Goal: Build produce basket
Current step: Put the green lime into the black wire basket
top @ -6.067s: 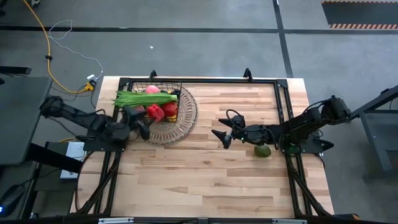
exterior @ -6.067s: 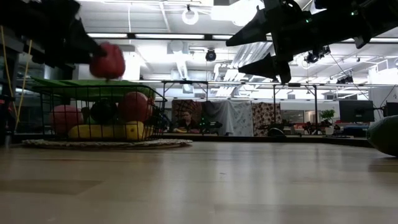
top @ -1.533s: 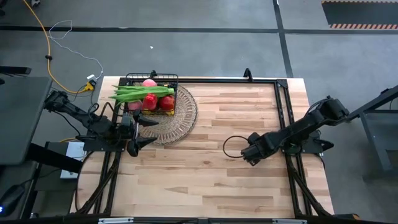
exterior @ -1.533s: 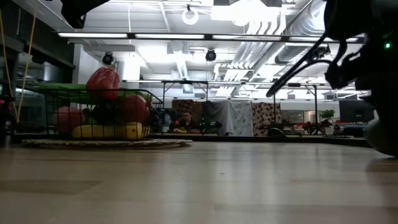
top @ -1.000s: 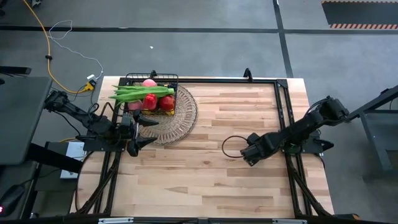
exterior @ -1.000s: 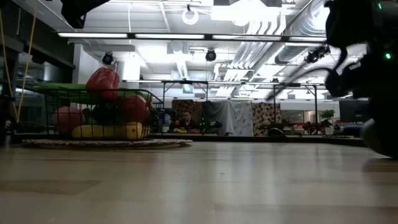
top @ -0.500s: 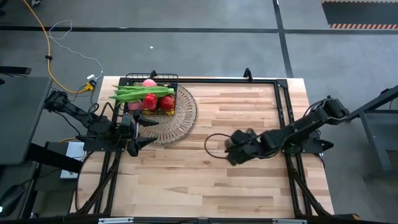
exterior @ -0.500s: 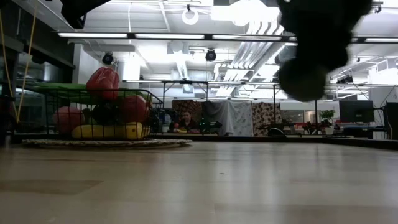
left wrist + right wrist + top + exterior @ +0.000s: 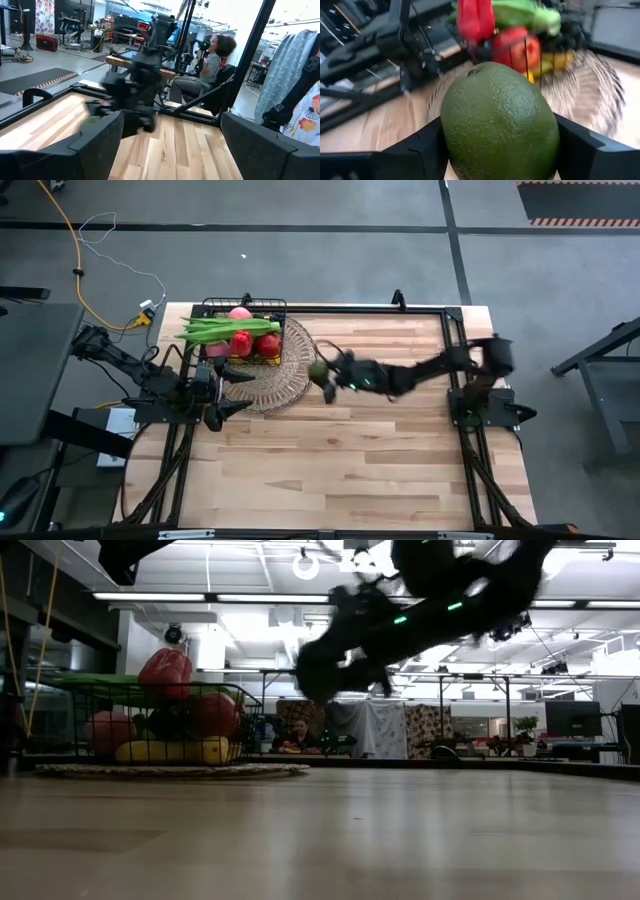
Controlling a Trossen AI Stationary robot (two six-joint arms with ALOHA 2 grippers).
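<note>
Carrying the avocado (image 9: 500, 125) toward the basket (image 9: 245, 332), with the right claw (image 9: 325, 373) closed around its widest part, a dark finger on each side. Held above the counter (image 9: 340, 460), just past the rim of the round wicker tray (image 9: 290, 375), roughly midway between the counter's left and right edges and nearer its far edge.

Best done by staying high enough to clear the wire rim and the long green stalk (image 9: 230, 330) lying across the top of the pile. Worth aiming for a gap among the produce rather than the crown of the heap, since a rounded fruit set on other rounded fruit probably rolls off. Letting go low and only once settled, then backing straight out.

Left claw (image 9: 222, 392) waiting wide apart with nothing in it, by the near left side of the tray, close to the counter's left edge. Room needed there, so approaching from the right side seems safer.

Avocado: egg-shaped, dull green, finely pebbled skin, small dimple at the stem end; likely hard and a little slippery. Basket: thin black wire mesh, low-sided, rectangular, sitting on the tray at the far left corner of the counter, already heaped. Red apples (image 9: 243, 345), smooth and glossy; a pink peach (image 9: 239, 313) at the far side; yellow bananas (image 9: 170, 751) along the bottom. Tray: flat, woven, tan, open-textured. Counter: pale wood planks.
</note>
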